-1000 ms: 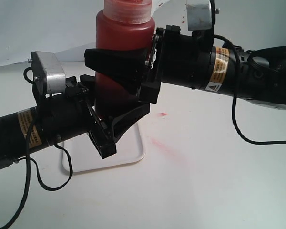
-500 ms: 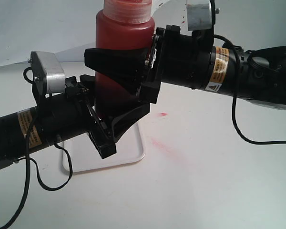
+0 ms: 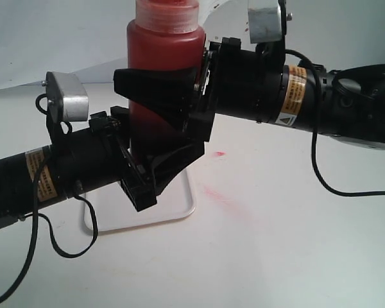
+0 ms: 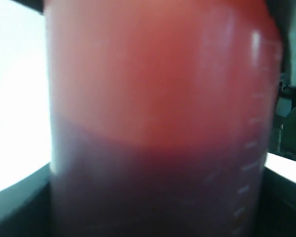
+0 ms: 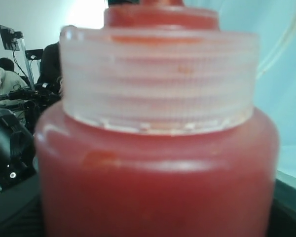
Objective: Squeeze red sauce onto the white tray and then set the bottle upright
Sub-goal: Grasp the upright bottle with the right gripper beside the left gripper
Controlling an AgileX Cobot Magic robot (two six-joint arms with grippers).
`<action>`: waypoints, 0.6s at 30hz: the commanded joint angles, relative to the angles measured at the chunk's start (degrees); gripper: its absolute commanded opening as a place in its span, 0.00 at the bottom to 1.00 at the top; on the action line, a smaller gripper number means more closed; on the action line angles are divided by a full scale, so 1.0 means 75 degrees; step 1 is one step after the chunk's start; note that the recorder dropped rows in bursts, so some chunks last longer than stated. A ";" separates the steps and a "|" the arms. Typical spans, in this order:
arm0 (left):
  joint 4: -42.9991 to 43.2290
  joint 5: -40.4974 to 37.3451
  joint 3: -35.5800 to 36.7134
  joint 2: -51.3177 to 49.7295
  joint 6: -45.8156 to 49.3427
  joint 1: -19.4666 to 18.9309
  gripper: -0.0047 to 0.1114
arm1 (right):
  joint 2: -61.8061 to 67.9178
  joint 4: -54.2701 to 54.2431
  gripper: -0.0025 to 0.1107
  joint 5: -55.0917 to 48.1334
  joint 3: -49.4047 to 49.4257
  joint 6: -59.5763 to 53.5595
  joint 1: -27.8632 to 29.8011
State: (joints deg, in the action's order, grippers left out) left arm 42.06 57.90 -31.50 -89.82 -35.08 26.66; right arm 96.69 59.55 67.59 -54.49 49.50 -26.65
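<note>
Red-tinted translucent plastic fills the middle of the exterior view: the bottle (image 3: 160,58) stands upright, its pale ribbed cap (image 3: 167,9) at 12 o'clock and cut off by the frame edge. Both end effectors clasp it. The right end effector (image 3: 155,86), reaching in from 3 o'clock, has its black fingers closed on the upper half of the body, just under the shoulder. The left end effector (image 3: 157,138), reaching in from 8 o'clock, is closed on the lower half, directly beneath the right one and almost touching it.

At 6 o'clock from the bottle, the white tray (image 3: 173,212) lies flat on the counter (image 3: 276,256), largely hidden by the left arm. Whether the bottle's base touches the tray cannot be told, since the left fingers cover it.

On the bare counter at 4 o'clock from the bottle, off the tray, sits one small spot of red sauce (image 3: 219,154). A faint pinkish smear (image 3: 221,196) runs a little further down, at 5 o'clock.

The left wrist view is blurred and nearly filled by the bottle wall. Dark sauce (image 4: 153,192) fills its lower part, with lighter red above and moulded graduation marks (image 4: 249,163) along one edge. The right wrist view shows the cap (image 5: 158,79) close up, ridged and whitish, with red staining above it.
</note>
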 commanded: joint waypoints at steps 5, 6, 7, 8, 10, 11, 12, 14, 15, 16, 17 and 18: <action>-0.0328 0.0301 -0.0063 0.0050 -0.0316 0.0029 0.94 | -0.0054 0.0025 0.02 0.0040 0.0005 -0.0176 -0.0021; -0.0328 0.0301 -0.0063 0.0050 -0.0316 0.0029 0.94 | -0.0054 0.0025 0.02 -0.0126 0.0005 -0.0176 -0.0021; -0.0328 0.0301 -0.0063 0.0050 -0.0316 0.0029 0.94 | -0.0054 0.0025 0.02 -0.0289 0.0005 -0.0176 -0.0003; -0.0328 0.0301 -0.0063 0.0050 -0.0316 0.0029 0.94 | -0.0054 0.0025 0.02 -0.0541 0.0005 -0.0176 0.0018; -0.0328 0.0301 -0.0063 0.0050 -0.0316 0.0029 0.94 | -0.0054 0.0056 0.02 -0.1008 0.0005 -0.0187 0.0096; -0.0328 0.0301 -0.0063 0.0050 -0.0316 0.0029 0.94 | -0.0054 0.0056 0.02 -0.1214 0.0005 -0.0187 0.0146; -0.0240 0.0301 -0.0063 0.0050 -0.0316 0.0029 0.94 | -0.0054 0.0056 0.02 -0.1352 0.0005 -0.0187 0.0202; -0.0046 0.0265 -0.0063 0.0050 -0.0316 0.0029 0.94 | -0.0054 0.0091 0.02 -0.1394 0.0005 -0.0193 0.0342; 0.0014 0.0265 -0.0063 0.0050 -0.0316 0.0029 0.94 | -0.0054 0.0110 0.02 -0.1394 0.0005 -0.0193 0.0429; 0.0064 0.0244 -0.0063 0.0050 -0.0316 0.0029 0.94 | -0.0054 0.0154 0.02 -0.1394 0.0005 -0.0193 0.0491; 0.0103 0.0244 -0.0063 0.0050 -0.0316 0.0029 0.94 | -0.0054 0.0241 0.02 -0.1394 0.0005 -0.0193 0.0629; 0.0148 0.0228 -0.0063 0.0050 -0.0316 0.0029 0.94 | -0.0054 0.0387 0.02 -0.1394 0.0005 -0.0193 0.0735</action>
State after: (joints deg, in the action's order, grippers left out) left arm 41.25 58.57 -31.60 -89.72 -36.84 26.66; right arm 97.03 62.79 56.70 -54.28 48.54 -23.25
